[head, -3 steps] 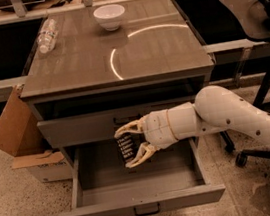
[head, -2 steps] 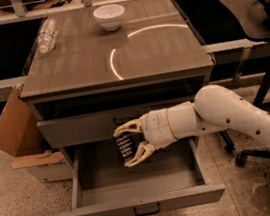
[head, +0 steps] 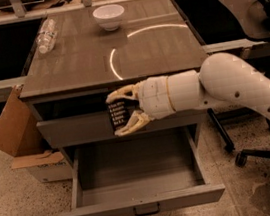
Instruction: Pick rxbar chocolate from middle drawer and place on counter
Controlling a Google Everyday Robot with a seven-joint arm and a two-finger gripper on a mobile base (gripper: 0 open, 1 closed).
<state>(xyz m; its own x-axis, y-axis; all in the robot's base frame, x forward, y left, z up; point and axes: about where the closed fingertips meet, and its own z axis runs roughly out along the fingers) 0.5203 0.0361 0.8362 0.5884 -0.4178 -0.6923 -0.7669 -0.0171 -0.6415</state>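
Pinching the rxbar chocolate (head: 119, 117) upright between its two pale fingers, the gripper (head: 117, 113) hung in front of the upper drawer (head: 73, 132), just under the front lip of the counter (head: 162, 50), with the middle drawer (head: 142, 205) pulled open below it at 6 o'clock and nothing visible inside. The likeliest trouble from there was the lip itself: a straight rise toward 12 o'clock, without first backing away from the cabinet, could have caught the upper finger or the bar's top edge on the overhang and knocked the bar loose. The hold looked thin too — a flat, slick wrapper gripped by its narrow ends might have pivoted or slid out under any jolt, dropping back into the open drawer or onto the floor beyond its front. Over the top, a release from too high could have let the bar skate on the glossy surface toward the edge. The white bowl (head: 109, 16) at 12 o'clock and the clear bottle (head: 46, 36) at 11 o'clock stood well apart from the near edge — only a long overshoot would have reached them.
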